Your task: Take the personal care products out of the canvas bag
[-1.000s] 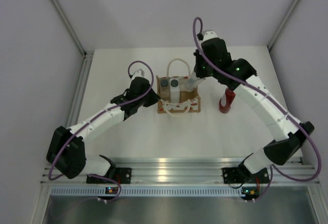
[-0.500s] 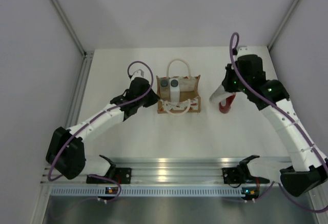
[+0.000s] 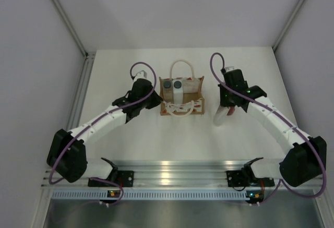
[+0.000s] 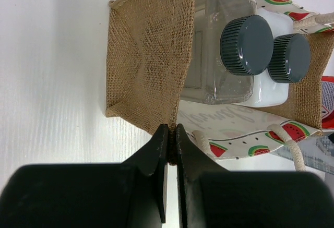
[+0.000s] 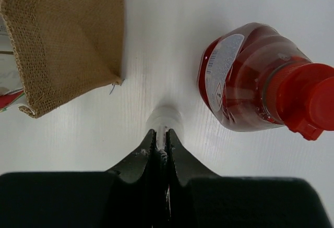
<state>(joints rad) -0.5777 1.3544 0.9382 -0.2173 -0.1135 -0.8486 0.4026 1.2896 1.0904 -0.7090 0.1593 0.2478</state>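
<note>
Since a second ago the right gripper [image 5: 162, 134] has swung away from above the canvas bag [image 4: 151, 45] and down toward the table [image 3: 130, 139], jaws clamped on the pale tube [image 5: 164, 117], which hangs tilted between the bag's right side and the upright red bottle [image 5: 245, 95]. The left gripper [image 4: 169, 133] pinches the bag's left rim, jaws closed on the fabric. A clear bottle and a white bottle [image 4: 245, 44] sit inside the bag, mid-table toward the far edge.

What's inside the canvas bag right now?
A clear bottle and a white bottle, both with dark grey caps, stand side by side. They cover the left part of the canvas bag's floor, so anything beneath them can't be seen.
</note>
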